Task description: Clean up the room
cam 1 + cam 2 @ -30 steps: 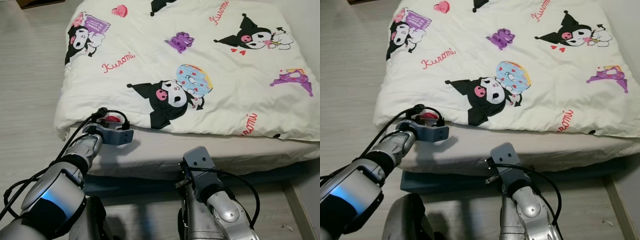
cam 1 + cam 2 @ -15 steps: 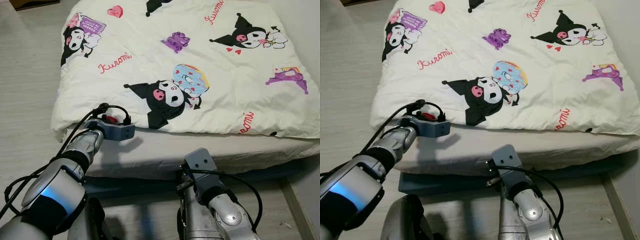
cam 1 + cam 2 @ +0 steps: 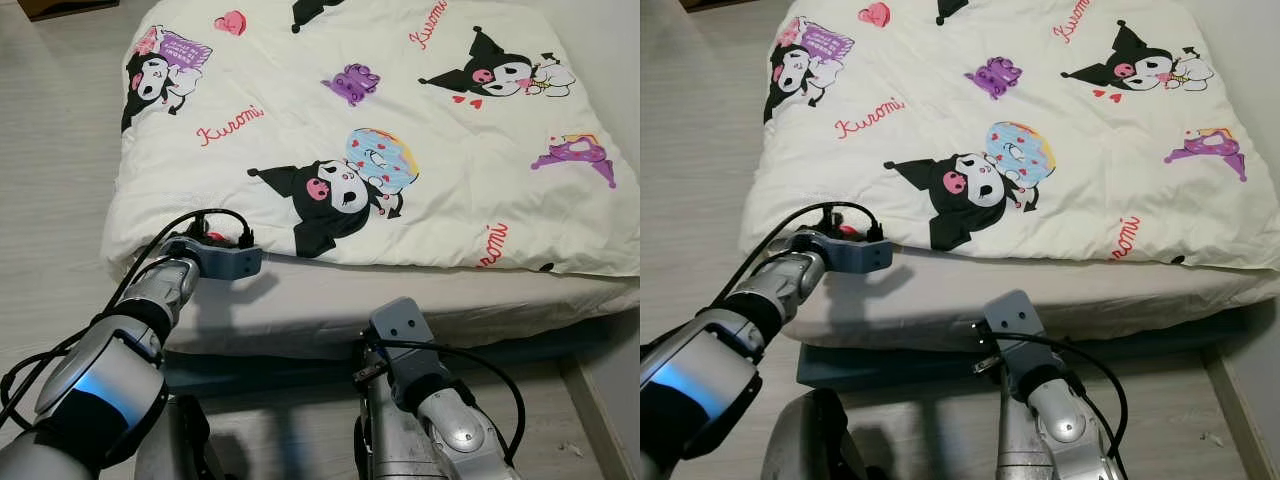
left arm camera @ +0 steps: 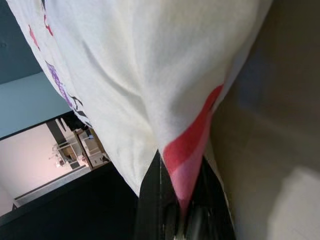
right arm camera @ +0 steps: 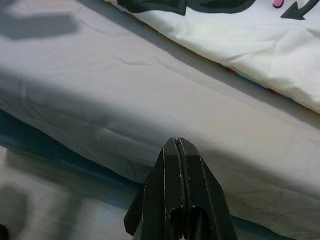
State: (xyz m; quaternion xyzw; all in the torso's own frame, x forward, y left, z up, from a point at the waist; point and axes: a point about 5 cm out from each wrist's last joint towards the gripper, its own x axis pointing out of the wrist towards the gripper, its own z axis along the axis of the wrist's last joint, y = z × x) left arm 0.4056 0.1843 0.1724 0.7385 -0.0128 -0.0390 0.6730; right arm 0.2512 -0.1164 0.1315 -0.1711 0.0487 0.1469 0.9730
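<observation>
1. Left gripper (image 4: pixel 182 200) pinches the near-left corner of the cartoon-print comforter (image 3: pixel 400 120), lower left of frame.
2. Comforter covers the grey mattress (image 3: pixel 330 305), filling the upper frame.
3. Right gripper (image 5: pixel 178 150), fingers pressed together, holds nothing, before the mattress edge.

White cartoon-print duvet (image 3: pixel 380 140) spread flat over grey mattress (image 3: pixel 330 305), near corner pinched

Before you, the quilt (image 3: pixel 400 130) lies on the mattress (image 3: pixel 330 300), covering its far part and leaving a near strip of mattress bare. The floor (image 3: pixel 50 160) runs along the mattress's left side. The left pincer (image 4: pixel 182 200) sits at the quilt's near-left corner. The right pincer (image 5: pixel 179 165) lies nearer, just before the mattress's near edge.
</observation>
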